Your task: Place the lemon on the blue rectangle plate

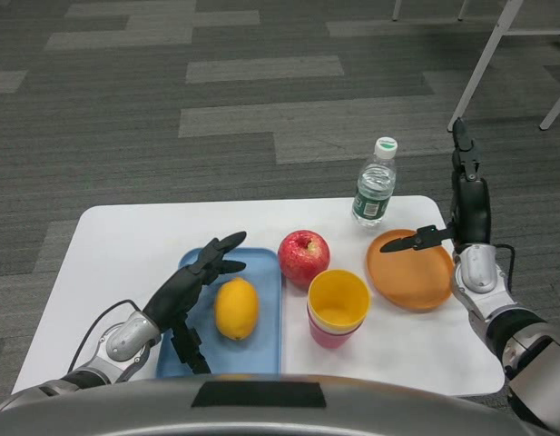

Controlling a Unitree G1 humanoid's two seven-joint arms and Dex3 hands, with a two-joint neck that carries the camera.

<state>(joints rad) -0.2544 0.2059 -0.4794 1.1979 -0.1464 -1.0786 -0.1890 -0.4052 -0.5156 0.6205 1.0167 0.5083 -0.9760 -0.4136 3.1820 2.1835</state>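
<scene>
The yellow lemon (236, 309) lies on the blue rectangle plate (265, 272), near its middle. My left hand (191, 289) is just left of the lemon, over the plate's left edge, with its fingers spread apart and nothing in them. A small gap shows between the fingers and the fruit. My right hand (467, 204) is raised upright at the table's right side, above the orange plate, with straight fingers and nothing held.
A red apple (304, 255) sits right of the blue plate. In front of it stands a yellow cup in a pink cup (338, 307). An orange round plate (413, 270) and a water bottle (375, 185) are at the right rear.
</scene>
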